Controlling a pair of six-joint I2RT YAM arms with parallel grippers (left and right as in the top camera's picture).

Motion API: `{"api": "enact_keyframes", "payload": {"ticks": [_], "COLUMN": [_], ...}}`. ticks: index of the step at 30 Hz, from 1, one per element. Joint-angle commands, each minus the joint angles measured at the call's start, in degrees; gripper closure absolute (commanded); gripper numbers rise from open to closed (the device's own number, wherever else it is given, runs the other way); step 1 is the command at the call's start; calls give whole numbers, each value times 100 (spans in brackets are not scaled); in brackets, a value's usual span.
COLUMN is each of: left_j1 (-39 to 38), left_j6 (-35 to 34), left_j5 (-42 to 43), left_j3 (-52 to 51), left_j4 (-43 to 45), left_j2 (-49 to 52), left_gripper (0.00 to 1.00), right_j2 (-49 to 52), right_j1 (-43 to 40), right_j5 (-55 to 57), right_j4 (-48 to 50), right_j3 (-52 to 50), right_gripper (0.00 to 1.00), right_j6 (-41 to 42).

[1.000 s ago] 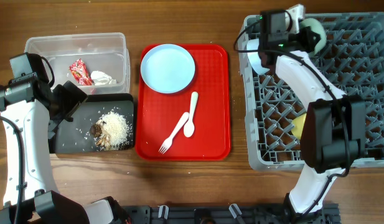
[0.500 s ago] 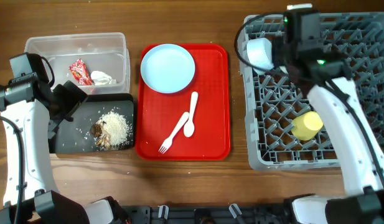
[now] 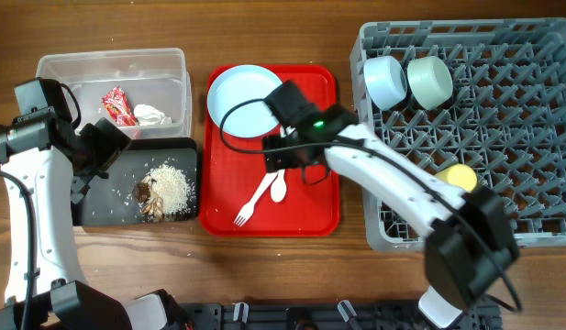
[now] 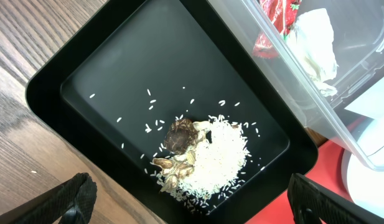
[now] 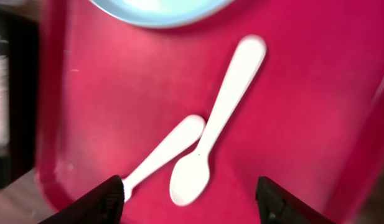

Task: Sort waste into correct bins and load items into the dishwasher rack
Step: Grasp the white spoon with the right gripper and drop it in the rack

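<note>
My right gripper [image 3: 283,154] hangs open low over the red serving tray [image 3: 312,197], its jaws on either side of the white spoon [image 5: 220,118] and the fork [image 5: 163,152] handle, holding nothing. The pale blue plate [image 3: 241,99] lies just behind them. In the dishwasher rack [image 3: 503,110] stand a pale blue bowl [image 3: 385,82], a pale green bowl [image 3: 429,81] and a yellow cup [image 3: 457,176]. My left gripper [image 4: 198,205] is wide open and empty above the black tray [image 4: 117,81] with rice and brown bits [image 4: 216,158]. The clear tub [image 3: 113,66] holds the red wrapper [image 3: 118,105] and the tissue [image 3: 150,115].
The spoon [image 3: 281,174] and fork [image 3: 253,202] lie side by side, overlapping near the spoon's bowl. The black tray [image 3: 108,206] touches the red tray's left edge. Bare wood shows along the table's front edge.
My right arm swung left from the rack's back corner to the red tray. It opened and left the green bowl in the rack beside the blue bowl. The left arm stayed still.
</note>
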Motion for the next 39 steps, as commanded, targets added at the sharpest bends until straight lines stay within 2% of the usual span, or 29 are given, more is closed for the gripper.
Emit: {"api": "enact_keyframes", "payload": {"ticks": [1, 4, 10, 13, 17, 19, 20, 24, 28, 32, 35, 39], "left_j1": [15, 15, 15, 15, 15, 15, 15, 15, 15, 15, 15, 15], "left_j6": [-55, -55, -57, -55, -55, -55, -55, -55, -55, -55, -55, -55], "left_j5": [52, 52, 52, 50, 50, 50, 50, 50, 50, 50, 50, 50], "left_j3": [33, 33, 33, 33, 33, 33, 33, 33, 33, 33, 33, 33], "left_j4": [11, 13, 13, 13, 15, 15, 15, 15, 15, 15, 17, 15], "left_j2": [-72, -72, -72, -72, -72, -72, -72, -72, -72, -72, -72, -72], "left_gripper": [0, 0, 0, 0, 0, 0, 0, 0, 0, 0, 0, 0], "right_j2": [581, 1019, 1357, 1355, 1353, 1353, 1353, 1340, 938, -415, -1373, -1628], "right_j1": [153, 151, 151, 144, -7, -83, -127, -181, -199, -470, -975, -1880], "right_j5": [538, 671, 756, 820, 815, 765, 671, 446, 654, 872, 1119, 1117], "right_j4": [125, 111, 138, 116, 13, -37, -39, -70, -455, -822, -1169, -1604], "right_j3": [-50, -50, -50, -48, -48, -48, -48, -2, 125, 142, 140, 92], "right_gripper": [38, 45, 46, 59, 68, 80, 85, 96, 96, 96, 96, 96], "right_j6": [1093, 1473, 1510, 1528, 1554, 1545, 1469, 855, 603, -162, -774, -1521]}}
